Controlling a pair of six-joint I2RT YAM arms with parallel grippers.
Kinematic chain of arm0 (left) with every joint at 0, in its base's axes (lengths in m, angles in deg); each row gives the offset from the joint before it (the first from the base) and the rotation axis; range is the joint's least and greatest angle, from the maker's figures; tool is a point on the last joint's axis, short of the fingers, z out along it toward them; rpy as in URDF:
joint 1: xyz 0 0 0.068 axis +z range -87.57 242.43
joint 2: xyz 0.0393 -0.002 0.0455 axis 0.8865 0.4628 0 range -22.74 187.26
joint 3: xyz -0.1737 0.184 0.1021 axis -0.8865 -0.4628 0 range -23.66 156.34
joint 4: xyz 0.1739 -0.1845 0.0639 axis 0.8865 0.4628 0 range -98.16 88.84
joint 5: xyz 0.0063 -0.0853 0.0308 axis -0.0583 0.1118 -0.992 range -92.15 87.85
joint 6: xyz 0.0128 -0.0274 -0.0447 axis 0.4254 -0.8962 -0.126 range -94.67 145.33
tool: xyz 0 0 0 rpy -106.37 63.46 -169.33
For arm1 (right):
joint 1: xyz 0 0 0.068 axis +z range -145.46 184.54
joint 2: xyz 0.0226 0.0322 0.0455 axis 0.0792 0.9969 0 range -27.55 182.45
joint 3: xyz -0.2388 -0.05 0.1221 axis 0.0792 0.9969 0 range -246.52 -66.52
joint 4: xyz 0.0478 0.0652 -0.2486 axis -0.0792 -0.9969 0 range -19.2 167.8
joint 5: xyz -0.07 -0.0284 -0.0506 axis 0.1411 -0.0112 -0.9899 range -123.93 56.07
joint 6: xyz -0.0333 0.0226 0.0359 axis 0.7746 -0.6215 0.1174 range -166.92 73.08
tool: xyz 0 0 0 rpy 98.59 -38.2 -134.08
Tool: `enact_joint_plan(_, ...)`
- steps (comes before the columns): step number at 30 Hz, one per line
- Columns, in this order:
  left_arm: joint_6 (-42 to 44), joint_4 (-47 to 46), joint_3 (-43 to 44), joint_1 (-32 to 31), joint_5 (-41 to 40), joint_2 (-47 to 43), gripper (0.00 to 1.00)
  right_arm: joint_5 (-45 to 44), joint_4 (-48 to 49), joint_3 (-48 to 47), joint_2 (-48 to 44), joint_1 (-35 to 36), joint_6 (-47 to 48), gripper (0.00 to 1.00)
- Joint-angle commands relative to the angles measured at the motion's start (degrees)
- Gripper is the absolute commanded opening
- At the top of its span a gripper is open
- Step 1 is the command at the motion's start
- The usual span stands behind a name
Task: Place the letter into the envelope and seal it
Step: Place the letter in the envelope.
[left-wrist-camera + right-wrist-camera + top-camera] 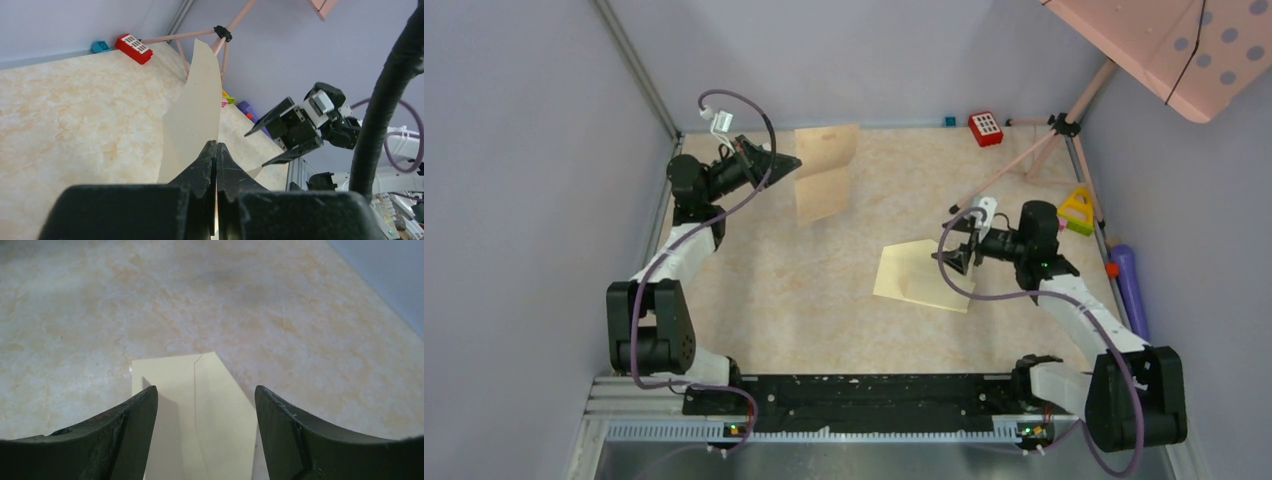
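Note:
The letter, a tan folded sheet, hangs above the back of the table with my left gripper shut on its left edge. In the left wrist view the black jaws are pressed together on the sheet, which rises above them. The pale cream envelope lies flat on the table right of centre. My right gripper hovers over the envelope's right edge, open and holding nothing. Seen from the right wrist, its spread fingers frame the envelope below them.
A red block and a small blue block sit at the back wall. A pink tripod, a yellow triangle toy and a purple cylinder crowd the right edge. Grey walls enclose the table.

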Motion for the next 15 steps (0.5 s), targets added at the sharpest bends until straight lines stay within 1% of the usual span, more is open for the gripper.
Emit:
enact_joint_plan(1,0.3,-3.2,3.5,-0.4,4.4,-4.9,0.0,3.0,5.9,-8.8,-1.5,0.4,-13.1,0.72)
enact_joint_plan(6,-0.5,-5.4,3.0,-1.1,6.8,-8.1,0.0,5.8,18.4,-14.3,4.1,0.9,-35.6,0.73)
enact_joint_plan(8,-0.6,-5.7,2.7,-1.1,7.3,-9.3,0.0,7.2,26.5,-15.0,6.9,1.5,-43.9,0.73)
enact_joint_plan(10,-0.9,-5.8,2.5,-3.0,7.6,-10.3,0.0,7.7,34.5,-14.8,9.1,3.3,-50.5,0.73)
enact_joint_plan(15,-3.0,-7.0,1.3,-4.7,7.4,-12.1,0.0,6.1,46.2,-14.8,14.1,8.8,-53.9,0.73)
